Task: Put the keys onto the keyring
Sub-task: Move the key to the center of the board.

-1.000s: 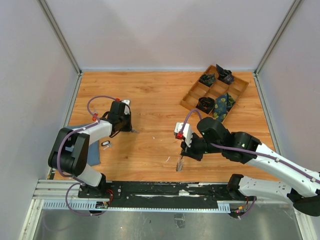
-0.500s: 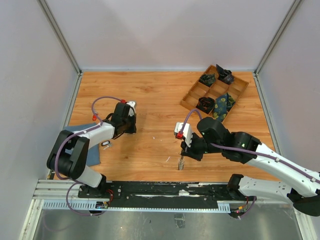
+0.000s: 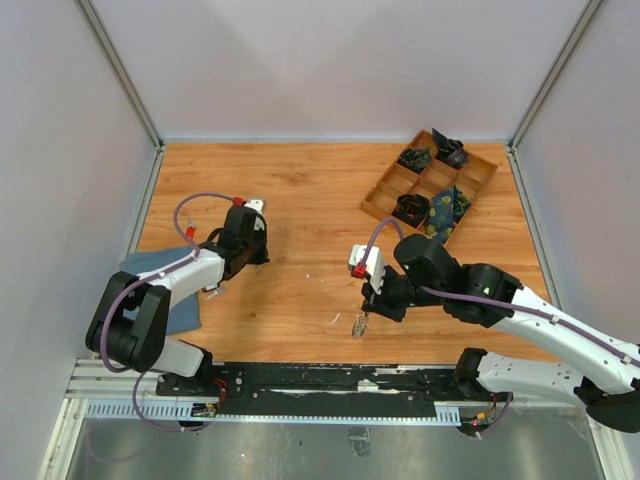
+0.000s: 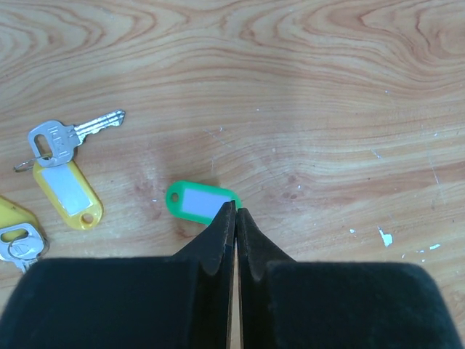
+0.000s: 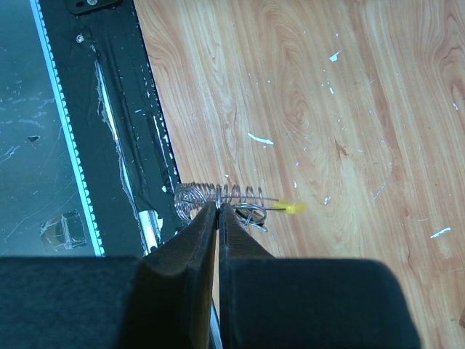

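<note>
In the left wrist view my left gripper (image 4: 235,209) is shut, its tips over the right end of a green plastic tag (image 4: 196,201) lying on the wood. Whether the tag is pinched I cannot tell. Left of it lies a silver key (image 4: 64,135) joined to a yellow tag (image 4: 68,193). A second key with a yellow tag (image 4: 16,234) shows at the frame's left edge. My right gripper (image 5: 219,206) is shut on the keyring (image 5: 240,196), a coiled silver wire with a yellow tip (image 5: 293,208). It holds the keyring (image 3: 359,325) high above the table's near edge.
A wooden divided tray (image 3: 383,187) with dark rolled fabric bundles stands at the back right. A blue cloth (image 3: 183,314) lies under the left arm by the left wall. The black rail (image 3: 330,385) runs along the near edge, right below the keyring.
The left gripper's jaws have closed and the wrist has shifted slightly over the key area. The right arm holds the keyring in the same place.
</note>
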Robot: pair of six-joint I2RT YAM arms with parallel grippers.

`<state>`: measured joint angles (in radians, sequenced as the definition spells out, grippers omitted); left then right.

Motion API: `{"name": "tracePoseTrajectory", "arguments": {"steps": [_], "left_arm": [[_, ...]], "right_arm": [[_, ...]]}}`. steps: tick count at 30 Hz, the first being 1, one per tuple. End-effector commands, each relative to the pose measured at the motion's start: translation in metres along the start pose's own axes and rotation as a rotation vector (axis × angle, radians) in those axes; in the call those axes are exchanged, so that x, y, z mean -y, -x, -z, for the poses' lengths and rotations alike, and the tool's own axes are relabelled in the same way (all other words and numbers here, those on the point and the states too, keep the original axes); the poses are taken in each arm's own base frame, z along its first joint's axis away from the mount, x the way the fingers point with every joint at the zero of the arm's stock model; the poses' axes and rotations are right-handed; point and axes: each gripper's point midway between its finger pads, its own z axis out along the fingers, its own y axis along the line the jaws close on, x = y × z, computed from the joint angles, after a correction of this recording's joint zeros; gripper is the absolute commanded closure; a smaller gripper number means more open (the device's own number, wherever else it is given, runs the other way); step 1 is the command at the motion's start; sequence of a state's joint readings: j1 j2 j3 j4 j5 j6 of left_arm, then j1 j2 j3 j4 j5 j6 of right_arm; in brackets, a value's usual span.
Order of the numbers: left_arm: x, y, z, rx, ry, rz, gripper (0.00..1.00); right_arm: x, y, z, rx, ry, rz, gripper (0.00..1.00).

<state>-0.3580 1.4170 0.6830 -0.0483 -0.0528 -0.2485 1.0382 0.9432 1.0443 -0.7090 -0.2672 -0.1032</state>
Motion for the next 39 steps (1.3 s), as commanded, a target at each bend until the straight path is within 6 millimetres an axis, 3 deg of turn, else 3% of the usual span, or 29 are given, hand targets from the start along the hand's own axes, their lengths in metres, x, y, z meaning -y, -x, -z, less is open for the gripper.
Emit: {"name": "tracePoseTrajectory", "arguments": {"steps": [1, 10, 22, 30, 39], "left_arm": [[0.005, -0.010, -0.004, -0.020, -0.004, -0.022, 0.96], [0.042, -0.022, -0.009, -0.077, -0.057, -0.124, 0.91], [0.042, -0.019, 0.001, -0.048, -0.011, -0.109, 0.64], [0.047, -0.027, -0.004, -0.083, -0.026, -0.127, 0.62], [0.047, -0.030, -0.009, -0.105, -0.024, -0.140, 0.71]], "right_arm": [[-0.005, 0.004, 0.002, 0.017, 0.011, 0.000, 0.95], [-0.004, 0.005, 0.002, 0.018, 0.008, 0.001, 0.95], [-0.005, 0.003, 0.000, 0.016, 0.011, -0.004, 0.95], [-0.005, 0.002, 0.001, 0.018, 0.012, -0.004, 0.95], [-0.005, 0.002, 0.000, 0.014, 0.015, -0.004, 0.95]]}}
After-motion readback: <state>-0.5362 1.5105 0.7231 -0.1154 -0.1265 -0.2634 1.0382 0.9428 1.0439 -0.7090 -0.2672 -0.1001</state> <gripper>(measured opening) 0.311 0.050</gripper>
